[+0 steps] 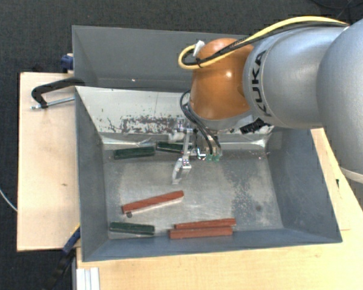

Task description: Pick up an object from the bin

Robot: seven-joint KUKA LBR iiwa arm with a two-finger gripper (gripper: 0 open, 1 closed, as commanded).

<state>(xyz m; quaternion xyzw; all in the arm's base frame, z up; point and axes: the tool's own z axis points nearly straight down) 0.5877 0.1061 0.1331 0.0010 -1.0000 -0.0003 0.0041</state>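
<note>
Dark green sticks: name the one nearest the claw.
The dark green stick at the back, right beside the claw; the second green stick lies farther left, the third green stick in the front left corner.

Carrier: grey metal bin (88,162) with sloping walls and a flat, scuffed floor.
Back left: dark green flat stick (134,153), lying almost level along the foot of the back wall.
Back centre: second dark green stick (168,147), just right of the first, its right end hidden.
Middle: long reddish-brown flat stick (152,202), alone on open floor, tilted with its right end further back.
Front left: third dark green stick (131,228), at the foot of the front wall.
Front centre: rear reddish-brown stick (204,223) and front reddish-brown stick (199,234), side by side, touching, parallel to the front wall.
</note>
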